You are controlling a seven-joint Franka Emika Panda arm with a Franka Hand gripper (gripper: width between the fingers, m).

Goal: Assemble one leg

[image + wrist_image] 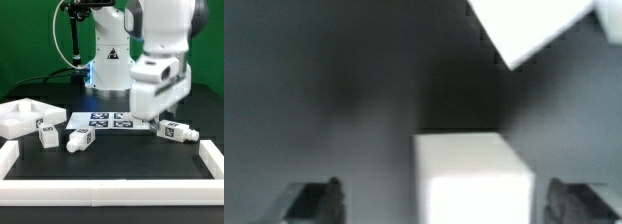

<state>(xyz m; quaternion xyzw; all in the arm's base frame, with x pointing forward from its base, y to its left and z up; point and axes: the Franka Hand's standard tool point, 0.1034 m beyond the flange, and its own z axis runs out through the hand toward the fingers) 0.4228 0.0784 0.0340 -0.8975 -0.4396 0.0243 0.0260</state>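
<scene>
In the exterior view my gripper (150,117) hangs low over the table, at the marker board's end on the exterior view's right. One leg (172,128) lies just beside it, and two more legs (47,133) (80,140) lie toward the exterior view's left. In the wrist view the gripper (446,197) is open. Its dark fingers (310,200) stand wide apart. A blurred white block (464,175), probably a leg, lies between them and touches neither; no tag shows on it.
The marker board (103,122) lies mid-table. The big white square panel (22,115) sits at the exterior view's left. A low white wall (110,190) borders the front and sides. A white shape (544,25) fills one corner of the wrist view.
</scene>
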